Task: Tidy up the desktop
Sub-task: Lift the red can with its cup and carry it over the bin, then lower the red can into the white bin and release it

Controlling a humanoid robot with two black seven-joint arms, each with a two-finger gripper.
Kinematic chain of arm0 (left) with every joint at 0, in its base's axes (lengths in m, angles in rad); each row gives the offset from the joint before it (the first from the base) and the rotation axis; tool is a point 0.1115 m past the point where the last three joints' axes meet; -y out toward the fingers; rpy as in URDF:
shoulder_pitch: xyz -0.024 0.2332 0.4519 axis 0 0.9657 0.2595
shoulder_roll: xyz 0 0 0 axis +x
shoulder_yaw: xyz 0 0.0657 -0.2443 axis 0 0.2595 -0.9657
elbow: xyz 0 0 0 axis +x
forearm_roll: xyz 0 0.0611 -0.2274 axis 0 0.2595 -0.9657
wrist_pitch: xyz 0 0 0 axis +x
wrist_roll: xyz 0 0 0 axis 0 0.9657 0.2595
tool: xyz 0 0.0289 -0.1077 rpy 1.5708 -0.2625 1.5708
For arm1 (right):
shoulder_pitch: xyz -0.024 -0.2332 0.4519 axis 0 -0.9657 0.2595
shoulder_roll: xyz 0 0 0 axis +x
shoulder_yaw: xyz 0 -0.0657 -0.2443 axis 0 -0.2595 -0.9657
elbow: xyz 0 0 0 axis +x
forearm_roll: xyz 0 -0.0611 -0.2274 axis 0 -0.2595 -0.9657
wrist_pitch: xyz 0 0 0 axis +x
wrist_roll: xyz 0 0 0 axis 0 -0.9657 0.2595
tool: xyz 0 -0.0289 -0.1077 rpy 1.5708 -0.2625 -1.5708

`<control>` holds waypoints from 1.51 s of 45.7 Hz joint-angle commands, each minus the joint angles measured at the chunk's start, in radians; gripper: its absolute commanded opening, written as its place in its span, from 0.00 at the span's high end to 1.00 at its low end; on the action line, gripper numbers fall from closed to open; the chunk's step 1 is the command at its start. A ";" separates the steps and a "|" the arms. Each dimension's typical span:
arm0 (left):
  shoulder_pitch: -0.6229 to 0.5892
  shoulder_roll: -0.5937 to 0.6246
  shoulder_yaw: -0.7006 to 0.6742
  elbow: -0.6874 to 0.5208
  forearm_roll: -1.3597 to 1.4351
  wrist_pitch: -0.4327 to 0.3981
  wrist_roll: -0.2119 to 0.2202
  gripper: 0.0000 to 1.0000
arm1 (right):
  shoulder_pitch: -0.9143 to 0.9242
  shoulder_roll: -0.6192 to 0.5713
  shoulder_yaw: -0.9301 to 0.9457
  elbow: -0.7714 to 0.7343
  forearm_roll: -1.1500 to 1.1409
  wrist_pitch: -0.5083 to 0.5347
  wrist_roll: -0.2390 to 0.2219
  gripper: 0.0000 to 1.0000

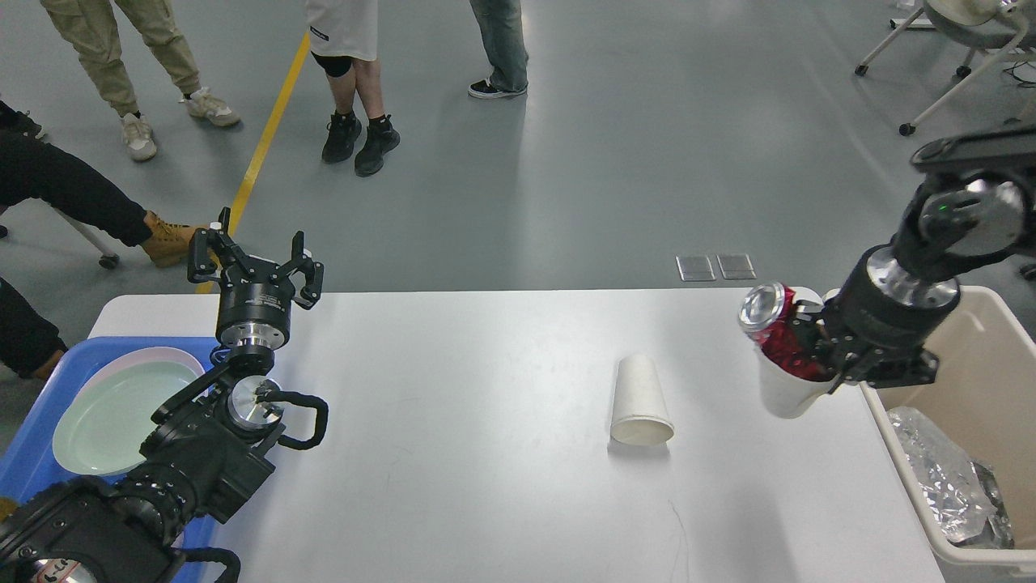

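Held a crushed red can (773, 328) above the white bench (486, 453) in right gripper (797, 344); paper cup (639, 401) lay overturned; left gripper (255, 263) spread empty.

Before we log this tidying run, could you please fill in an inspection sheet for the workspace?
Surface: white desktop, mostly bare.
Job's things: paper cup lying on its side on the desktop; red can and a second white cup held together.
Clutter: crumpled foil in the beige bin; pale plate in the blue tray.
Grippers: left gripper open, empty, raised; right gripper closed on can and cup beside the bin.
Cables: black cable loops on the left arm.
Surroundings: people's legs, a chair base, a yellow floor line.
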 commanded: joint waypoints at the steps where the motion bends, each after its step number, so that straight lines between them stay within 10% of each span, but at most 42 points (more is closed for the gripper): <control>1: 0.000 0.000 0.000 0.000 0.000 0.000 0.000 0.04 | 0.173 -0.001 -0.138 -0.003 -0.029 0.091 -0.005 1.00; 28: 0.000 0.000 0.000 0.000 0.000 0.000 0.000 0.04 | 0.325 -0.005 -0.231 -0.055 -0.233 0.237 -0.022 1.00; 45: 0.000 0.000 0.000 0.000 0.000 0.000 0.000 0.04 | -0.350 -0.046 -0.221 -0.572 -0.425 0.038 -0.006 1.00; 58: 0.000 0.000 0.000 0.000 0.000 0.000 0.000 0.04 | -0.772 0.094 -0.164 -0.657 -0.461 -0.312 -0.002 1.00; 69: 0.000 0.000 0.000 0.000 0.000 -0.001 0.000 0.04 | -0.962 0.193 -0.069 -0.785 -0.500 -0.363 -0.002 1.00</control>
